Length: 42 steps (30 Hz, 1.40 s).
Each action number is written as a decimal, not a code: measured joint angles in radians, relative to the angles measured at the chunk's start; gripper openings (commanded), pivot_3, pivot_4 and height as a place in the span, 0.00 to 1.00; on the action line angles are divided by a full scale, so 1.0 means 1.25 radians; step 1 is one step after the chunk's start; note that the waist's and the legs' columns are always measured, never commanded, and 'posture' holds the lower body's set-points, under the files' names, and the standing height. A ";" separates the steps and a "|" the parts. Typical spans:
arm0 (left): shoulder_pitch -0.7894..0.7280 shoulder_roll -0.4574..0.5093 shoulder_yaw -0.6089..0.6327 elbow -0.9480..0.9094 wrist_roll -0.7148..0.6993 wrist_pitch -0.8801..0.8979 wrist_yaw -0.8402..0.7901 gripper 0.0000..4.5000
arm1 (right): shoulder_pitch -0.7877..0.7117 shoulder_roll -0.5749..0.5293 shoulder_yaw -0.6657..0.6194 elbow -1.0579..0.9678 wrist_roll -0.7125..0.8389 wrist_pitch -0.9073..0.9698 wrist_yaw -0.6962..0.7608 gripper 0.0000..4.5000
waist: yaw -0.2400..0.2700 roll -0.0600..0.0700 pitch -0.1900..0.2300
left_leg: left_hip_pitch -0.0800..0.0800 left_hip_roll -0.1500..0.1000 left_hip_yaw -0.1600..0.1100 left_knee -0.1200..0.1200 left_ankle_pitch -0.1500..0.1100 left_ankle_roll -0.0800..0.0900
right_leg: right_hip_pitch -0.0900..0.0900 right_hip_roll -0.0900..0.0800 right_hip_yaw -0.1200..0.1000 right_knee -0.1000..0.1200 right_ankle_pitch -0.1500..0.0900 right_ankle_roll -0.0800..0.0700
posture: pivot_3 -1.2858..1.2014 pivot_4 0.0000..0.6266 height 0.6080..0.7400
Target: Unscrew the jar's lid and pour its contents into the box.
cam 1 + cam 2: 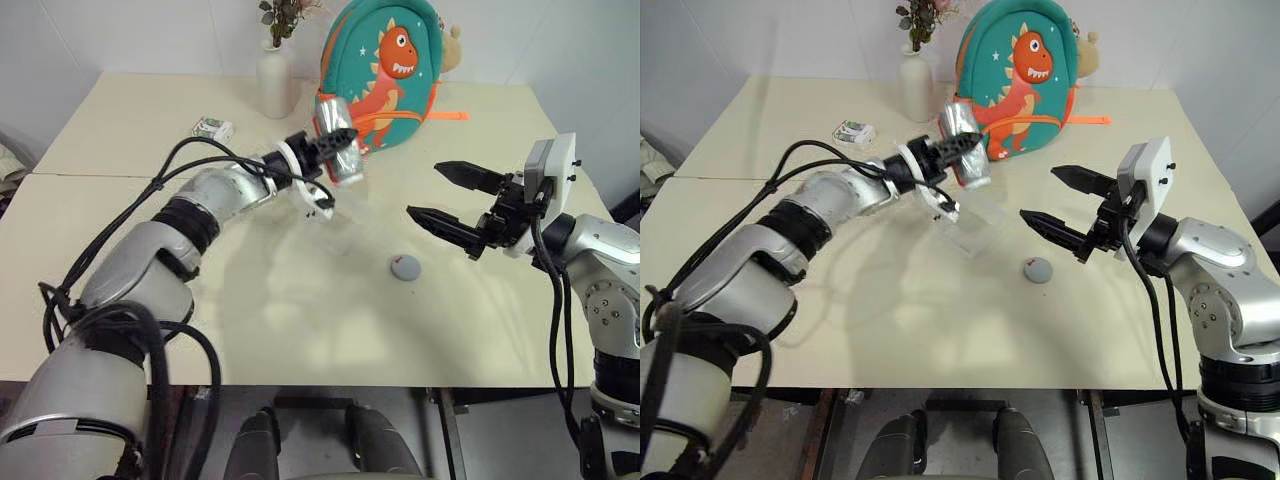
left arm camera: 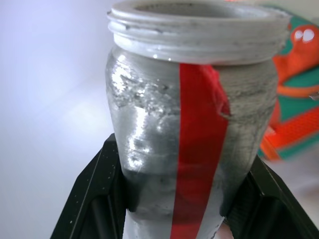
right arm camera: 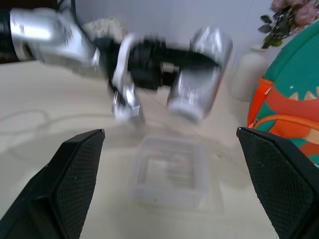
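My left gripper (image 1: pixel 343 138) is shut on the jar (image 1: pixel 338 142), a clear jar with a whitish label and a red stripe (image 2: pixel 199 149). The jar has no lid on and hangs tilted, open mouth lowermost, above the box (image 1: pixel 975 222), a shallow transparent tray on the table. Black fingers (image 2: pixel 99 199) press on both sides of the jar. The grey lid (image 1: pixel 405 267) lies flat on the table, right of the box. My right gripper (image 1: pixel 428 190) hovers open to the right of the box, holding nothing. I cannot make out the contents.
A white vase with flowers (image 1: pixel 275 80) and a teal dinosaur backpack (image 1: pixel 385 70) stand at the back of the cream table (image 1: pixel 300 320). A small white-green packet (image 1: pixel 212 127) lies at the back left.
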 measured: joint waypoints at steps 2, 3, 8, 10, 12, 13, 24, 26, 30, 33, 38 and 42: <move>-0.008 -0.031 -0.047 0.044 0.051 0.036 0.054 0.46 | 0.000 0.012 -0.010 -0.001 0.007 0.002 -0.024 0.99 | 0.000 0.000 0.000 | 0.000 0.000 0.000 0.000 0.000 0.000 | 0.000 0.000 0.000 0.000 0.000 0.000 | 0.52 0.24 1.00; -0.009 -0.043 -0.065 0.063 0.072 0.054 0.077 0.46 | 0.000 0.022 -0.016 -0.004 0.011 0.003 -0.036 0.99 | 0.000 0.000 0.000 | 0.000 0.000 0.000 0.000 0.000 0.000 | 0.000 0.000 0.000 0.000 0.000 0.000 | 0.52 0.24 1.00; -0.029 -0.067 -0.097 0.145 0.096 0.095 0.112 0.46 | 0.030 0.051 -0.020 -0.034 0.030 0.003 -0.077 0.99 | 0.001 0.000 0.000 | -0.001 0.000 0.000 -0.001 0.000 0.000 | -0.001 0.000 0.000 0.000 0.000 0.000 | 0.52 0.24 1.00; -0.048 -0.062 -0.088 0.163 0.082 0.080 0.092 0.46 | 0.037 0.058 -0.019 -0.041 0.034 0.005 -0.087 0.99 | 0.001 0.000 0.000 | -0.001 0.000 0.000 -0.001 0.000 -0.001 | -0.001 0.000 0.000 0.000 0.000 0.000 | 0.52 0.24 1.00; -0.050 -0.055 -0.077 0.161 0.063 0.061 0.087 0.46 | 0.037 0.058 -0.020 -0.046 0.035 0.005 -0.092 0.99 | 0.002 0.000 0.000 | -0.001 0.000 0.000 -0.001 0.000 -0.001 | -0.001 0.000 0.000 0.000 0.000 0.000 | 0.52 0.24 1.00; -0.050 -0.051 -0.075 0.160 0.058 0.053 0.087 0.46 | 0.037 0.058 -0.020 -0.046 0.035 0.005 -0.093 0.99 | 0.001 0.000 0.000 | -0.001 0.000 0.000 -0.001 0.000 -0.001 | -0.001 0.000 0.000 0.000 0.000 0.000 | 0.52 0.24 1.00; 0.026 0.027 0.423 0.145 -0.576 -0.219 -0.493 0.46 | 0.036 0.058 -0.016 -0.045 0.043 0.006 -0.081 0.99 | -0.001 0.000 0.000 | 0.000 0.000 0.001 -0.001 0.001 -0.002 | -0.001 0.000 -0.001 0.002 0.000 0.000 | 0.52 0.24 1.00; 0.066 0.022 0.554 0.129 -0.743 -0.152 -0.663 0.46 | 0.035 0.057 -0.011 -0.045 0.043 0.006 -0.074 0.99 | 0.000 0.000 0.000 | 0.000 0.000 0.001 0.000 0.001 -0.001 | -0.001 0.000 -0.001 0.004 0.000 0.000 | 0.52 0.24 1.00; 0.165 0.026 0.783 0.050 -1.009 0.094 -0.853 0.46 | 0.026 0.053 0.019 -0.037 0.040 0.006 -0.047 0.99 | -0.006 0.000 0.000 | 0.001 0.000 0.000 0.003 0.002 -0.001 | 0.000 0.000 -0.001 0.008 0.000 0.000 | 0.52 0.24 1.00; 0.244 0.038 0.862 -0.023 -1.091 0.230 -0.870 0.46 | 0.018 0.040 0.049 -0.029 0.023 0.003 -0.021 0.99 | -0.006 0.000 0.000 | 0.001 0.000 -0.001 0.005 0.002 0.000 | 0.000 0.000 -0.001 0.011 0.000 0.000 | 0.52 0.24 1.00; 0.422 0.036 0.945 -0.200 -1.187 0.329 -0.894 0.46 | -0.021 0.027 0.109 0.013 -0.025 -0.016 0.040 0.99 | -0.005 0.000 0.000 | 0.001 0.000 -0.002 0.011 0.002 0.000 | 0.002 0.000 -0.001 0.014 0.000 0.000 | 0.52 0.24 1.00; 0.533 0.022 0.979 -0.297 -1.207 0.334 -0.864 0.46 | -0.043 0.023 0.151 0.036 -0.066 -0.039 0.086 0.99 | -0.003 0.000 0.000 | 0.002 0.000 -0.002 0.012 0.003 0.001 | 0.002 0.000 -0.001 0.015 0.001 0.000 | 0.52 0.24 1.00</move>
